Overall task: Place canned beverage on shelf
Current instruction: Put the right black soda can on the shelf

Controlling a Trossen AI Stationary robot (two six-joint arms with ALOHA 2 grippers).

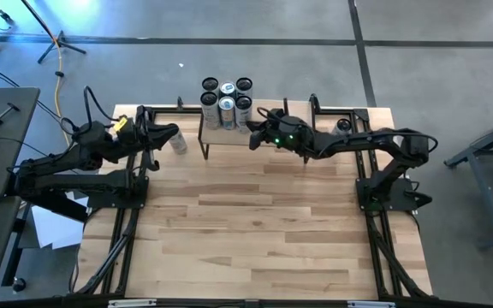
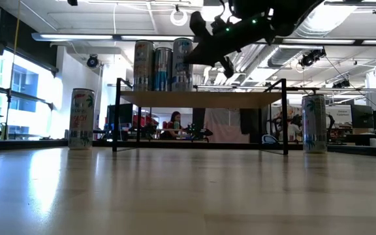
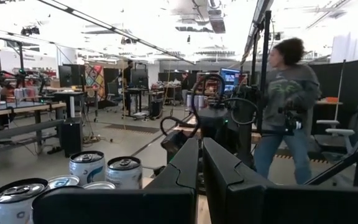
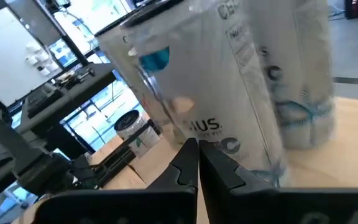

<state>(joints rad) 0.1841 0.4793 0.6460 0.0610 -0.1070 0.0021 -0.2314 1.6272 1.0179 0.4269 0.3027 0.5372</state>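
- One wooden table [image 1: 255,222] fills the high view; all positions below are read on it as a clock face from that view.
- Two dark arms work over its far half. The left arm reaches in from 9 o'clock and the right arm from 3 o'clock.
- One shelf [image 1: 221,131], a light-wood board on black tube legs, stands at 12 o'clock at the far edge. In the low view the shelf board [image 2: 201,99] is level and raised clear of the tabletop.
- Six cans [image 1: 227,106] stand upright on the shelf in a tight cluster, toward its far side.
- One loose can [image 1: 178,144] stands upright on the tabletop at about 11 o'clock, just beside the shelf's left end.
- One further can [image 1: 342,126] stands upright on the tabletop at about 1 o'clock, past the shelf's right end, beside the right arm.
- Left gripper [image 1: 174,133]: above and close by the loose can at 11 o'clock. Its fingers [image 3: 185,165] are clenched together and grasp nothing.
- Right gripper [image 1: 252,137]: over the middle of the shelf, pointing toward 9 o'clock. Its fingers [image 4: 185,162] are pressed together and empty, with a shelf can [image 4: 229,93] close ahead of the tips.
- Several people are in the room beyond the table, seen in the left wrist view.
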